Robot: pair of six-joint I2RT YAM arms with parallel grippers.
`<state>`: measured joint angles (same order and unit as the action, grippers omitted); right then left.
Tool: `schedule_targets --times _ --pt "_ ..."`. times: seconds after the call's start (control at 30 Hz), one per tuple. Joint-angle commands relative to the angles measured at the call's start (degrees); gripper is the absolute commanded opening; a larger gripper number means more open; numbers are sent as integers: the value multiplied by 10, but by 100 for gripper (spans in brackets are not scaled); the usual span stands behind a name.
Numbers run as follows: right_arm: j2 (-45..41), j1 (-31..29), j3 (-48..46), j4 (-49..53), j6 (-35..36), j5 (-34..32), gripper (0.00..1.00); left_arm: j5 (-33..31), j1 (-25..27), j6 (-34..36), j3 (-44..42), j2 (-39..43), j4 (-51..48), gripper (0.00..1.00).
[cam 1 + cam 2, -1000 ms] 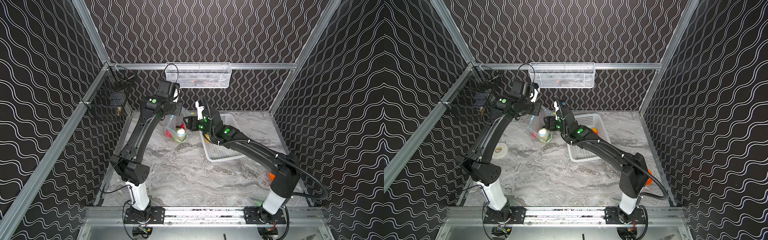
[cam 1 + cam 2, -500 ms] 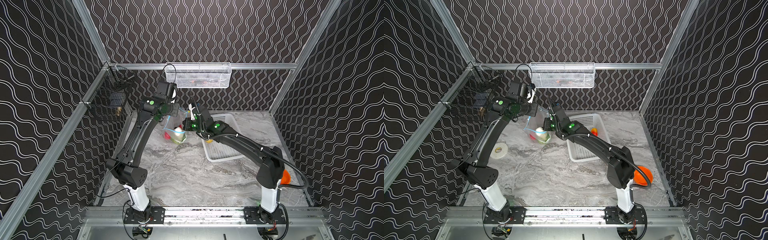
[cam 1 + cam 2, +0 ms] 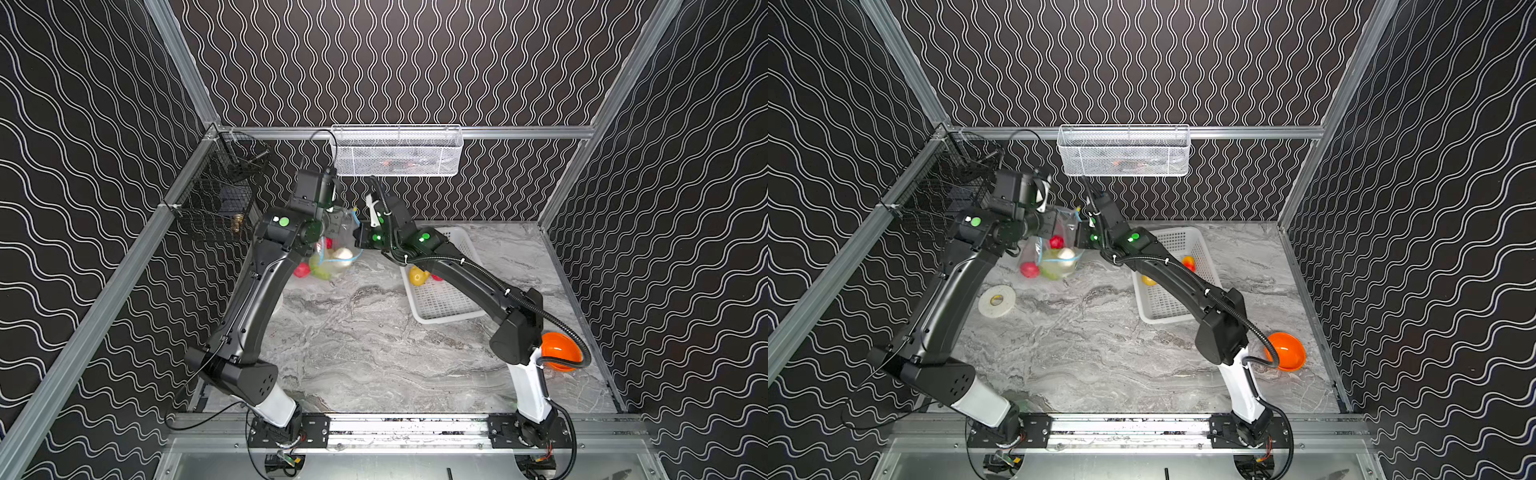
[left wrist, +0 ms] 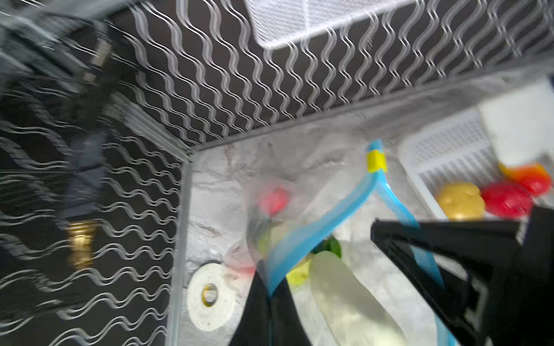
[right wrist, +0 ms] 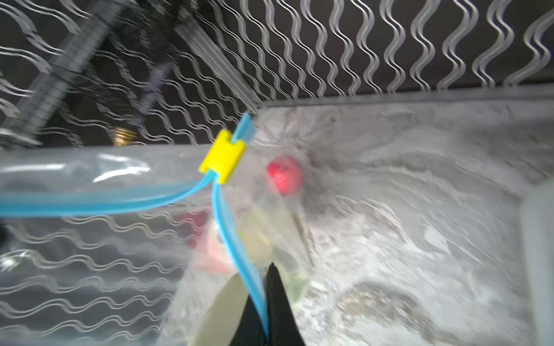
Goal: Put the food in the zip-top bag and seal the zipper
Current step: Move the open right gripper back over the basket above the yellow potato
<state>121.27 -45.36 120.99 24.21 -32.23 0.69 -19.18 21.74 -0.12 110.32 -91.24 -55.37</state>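
Marble tabletop (image 3: 374, 353), far-left corner. Left gripper (image 4: 269, 295) and right gripper (image 5: 263, 308) each clamp a zipper (image 4: 317, 230) lip, holding the part-filled zip-top bag (image 3: 332, 257) open by its mouth. Risks: a lip slips and the mouth collapses; overspreading strains the track. Food (image 4: 460, 200) is still in the white basket (image 3: 440, 307). Back wall (image 3: 415, 83) is close; free room is toward the front.

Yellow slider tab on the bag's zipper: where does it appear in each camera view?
In both top views: too small to make out; its place is the raised end of the blue zipper.
Left wrist: yellow slider tab where the zipper's two halves meet, near the white basket.
Right wrist: same junction, beside a red round.
Shared landmark: the blue zipper.
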Motion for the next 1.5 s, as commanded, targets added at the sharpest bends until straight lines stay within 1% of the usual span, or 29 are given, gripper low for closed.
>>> schedule_targets --times 0.0,0.07,0.13,0.23,0.33,0.47,0.53,0.57,0.63,0.7,0.77,0.83,0.93,1.13,1.33,1.47 --pt "7 17 -32 35 -4 -9 0 83 20 -12 -64 -1 39 0" --pt "18 28 -40 71 -2 -9 0 74 39 -5 -101 -6 61 0" --pt "16 33 -57 81 1 -16 0 72 48 -6 -119 -17 74 0" --pt "8 42 -62 85 9 -19 0 91 49 -13 -106 -39 65 0" --pt "-7 45 -70 75 25 -25 0 88 49 -15 -99 -47 73 0" --pt "-18 58 -88 63 33 10 1 94 49 -9 -89 -67 65 0" --pt "-30 63 -102 55 35 20 5 97 49 -8 -87 -68 67 0" --pt "-38 65 -110 50 37 24 9 103 49 -8 -84 -70 65 0" --pt "-52 68 -121 44 36 24 20 112 49 -7 -77 -72 60 0" --pt "-66 71 -133 36 35 31 25 115 49 -7 -75 -74 60 0" --pt "-79 75 -145 29 34 42 33 118 49 -6 -77 -75 61 0" --pt "-89 80 -153 32 34 45 38 119 49 -5 -80 -76 61 0" --pt "-108 89 -173 39 38 43 42 122 49 -3 -86 -71 64 0" --pt "-145 114 -219 45 35 15 49 119 48 1 -88 -60 63 0" --pt "-130 134 -213 86 41 -23 58 109 46 8 -79 -57 59 0" --pt "-129 149 -224 96 34 -32 69 119 42 6 -86 -51 61 0"
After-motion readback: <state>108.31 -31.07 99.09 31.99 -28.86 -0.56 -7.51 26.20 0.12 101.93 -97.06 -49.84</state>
